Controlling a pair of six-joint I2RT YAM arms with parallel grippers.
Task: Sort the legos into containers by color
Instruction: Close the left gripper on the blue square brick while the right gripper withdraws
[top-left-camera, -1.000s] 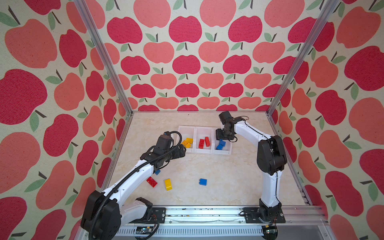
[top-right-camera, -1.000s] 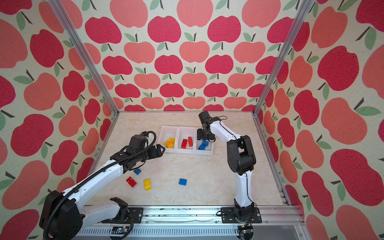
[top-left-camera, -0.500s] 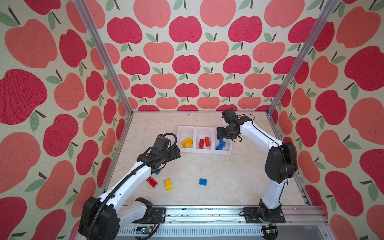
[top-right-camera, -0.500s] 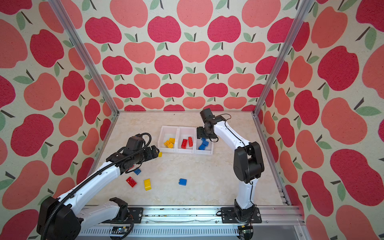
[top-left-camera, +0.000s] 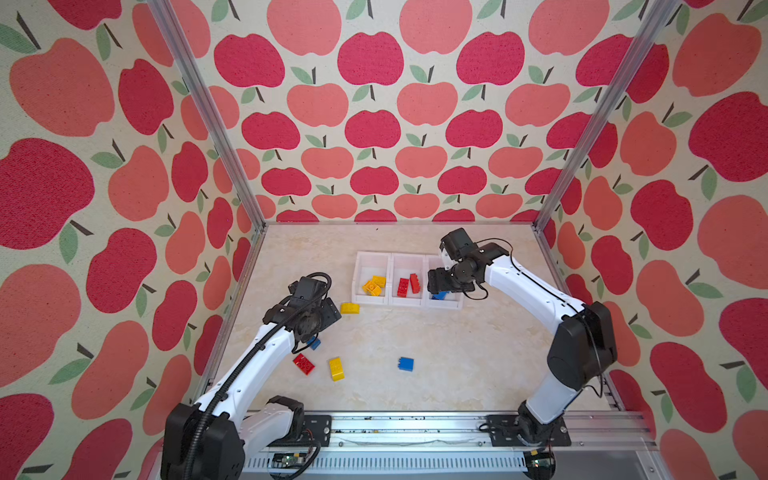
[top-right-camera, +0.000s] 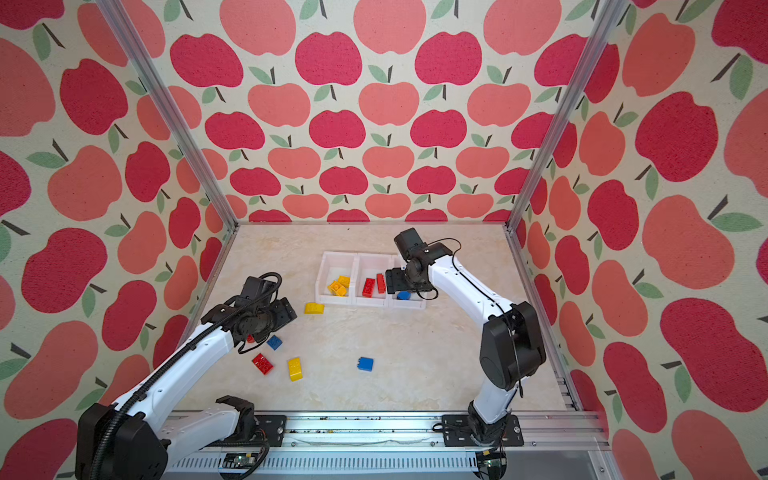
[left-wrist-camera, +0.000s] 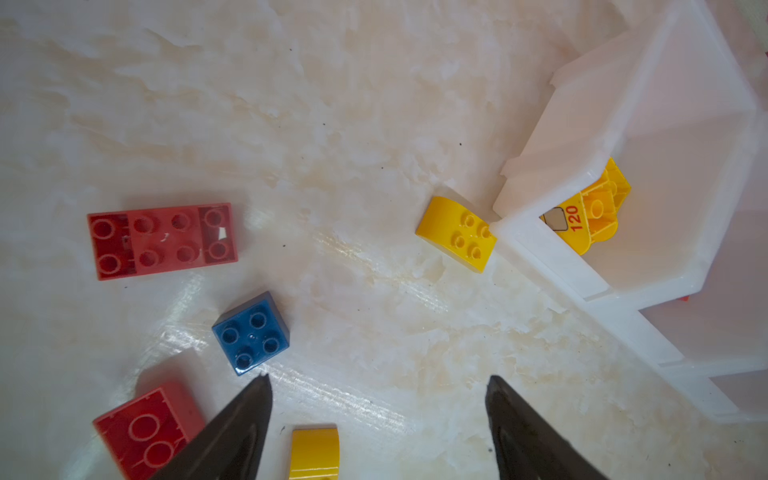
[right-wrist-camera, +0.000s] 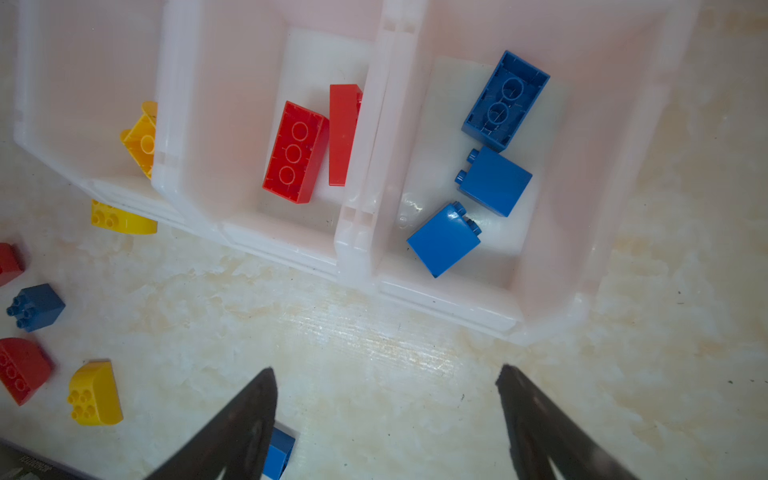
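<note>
Left claw (left-wrist-camera: 378, 377): jaws apart, empty, above the tabletop (left-wrist-camera: 374, 166). Blue brick (left-wrist-camera: 251, 332) lies just beyond one fingertip (left-wrist-camera: 249, 403), off the centre line; left arm is nearer. Right claw (right-wrist-camera: 386, 369): apart, empty, near the containers (right-wrist-camera: 357, 249).

Both top views: right end effector (top-left-camera: 441, 284) covers most of the right-hand bin (top-left-camera: 448, 306); one binned blue brick (top-left-camera: 439, 296) shows only in part.
A top view: left arm (top-right-camera: 195, 357) hides all but a sliver of a red piece (top-right-camera: 250, 338).
Left wrist: yellow brick (left-wrist-camera: 314, 453) cut by frame edge.
Right wrist: loose blue brick (right-wrist-camera: 279, 455) half behind a finger (right-wrist-camera: 232, 436), clipped by frame edge.
</note>
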